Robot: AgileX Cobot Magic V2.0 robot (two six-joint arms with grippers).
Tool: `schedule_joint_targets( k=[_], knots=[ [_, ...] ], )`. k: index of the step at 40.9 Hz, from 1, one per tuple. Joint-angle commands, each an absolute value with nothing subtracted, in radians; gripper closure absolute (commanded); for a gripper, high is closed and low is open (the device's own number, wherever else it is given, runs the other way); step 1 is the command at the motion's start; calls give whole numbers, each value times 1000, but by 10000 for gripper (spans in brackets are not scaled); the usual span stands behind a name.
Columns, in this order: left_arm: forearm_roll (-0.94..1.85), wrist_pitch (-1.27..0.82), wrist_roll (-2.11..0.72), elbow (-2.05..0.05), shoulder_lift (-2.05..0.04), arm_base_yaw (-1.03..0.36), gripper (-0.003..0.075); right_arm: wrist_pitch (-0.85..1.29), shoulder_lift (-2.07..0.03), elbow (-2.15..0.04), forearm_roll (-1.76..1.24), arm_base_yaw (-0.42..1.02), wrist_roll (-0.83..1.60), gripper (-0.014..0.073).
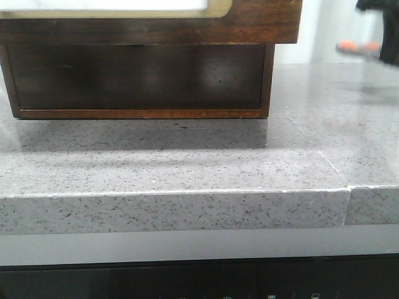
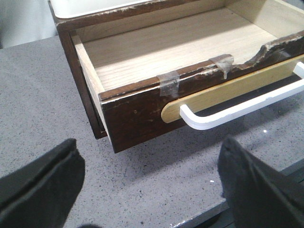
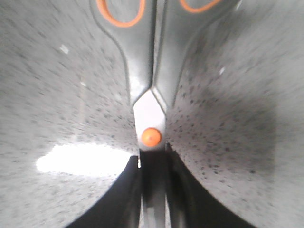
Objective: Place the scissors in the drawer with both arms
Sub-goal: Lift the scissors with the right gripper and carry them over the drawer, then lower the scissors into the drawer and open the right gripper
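In the right wrist view my right gripper [image 3: 153, 160] is shut on the grey blades of the scissors [image 3: 142, 71], just below their orange pivot. The dark grey handles with orange-lined loops point away, above the speckled counter. In the front view the scissors [image 1: 356, 48] show as an orange blur at the far right, held by the right gripper [image 1: 388, 34] to the right of the cabinet. The drawer [image 2: 137, 118] stands pulled out, its pale wooden inside bare. My left gripper [image 2: 149, 154] is open and empty above the counter, in front of the drawer's left corner.
The dark wooden cabinet [image 1: 137, 78] stands on the grey speckled counter [image 1: 187, 162], with the drawer front [image 1: 249, 28] overhanging it. A white bar handle [image 2: 237, 107] runs along the drawer front. The counter's front edge [image 1: 174, 212] is near, with a seam at the right.
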State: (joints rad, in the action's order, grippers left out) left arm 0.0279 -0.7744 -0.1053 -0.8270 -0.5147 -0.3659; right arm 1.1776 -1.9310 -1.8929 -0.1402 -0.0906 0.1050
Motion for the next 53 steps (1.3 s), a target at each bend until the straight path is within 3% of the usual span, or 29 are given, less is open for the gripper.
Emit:
schedule_joint_targets(
  k=[1,15,27,37,53],
  knots=[
    [37,-694,-100,-860,-519,-373,154,1112,-1798,-1928,-152,-92,123,517],
    [37,-694,-100,-860,-519,-373,154,1000,-1544,-1928,-188,-87,192,517],
    [37,-694,-100,-860,-519,-373,154,929,-1361,-1928,-416,-26,434,517],
    [37,-694,-100,-860,-519,-373,154,940,-1322,-1928,-595,142,711,517],
    [37,-694,-100,-860,-519,-373,154,978,-1377,-1926,-599,450,963,517]
  ],
)
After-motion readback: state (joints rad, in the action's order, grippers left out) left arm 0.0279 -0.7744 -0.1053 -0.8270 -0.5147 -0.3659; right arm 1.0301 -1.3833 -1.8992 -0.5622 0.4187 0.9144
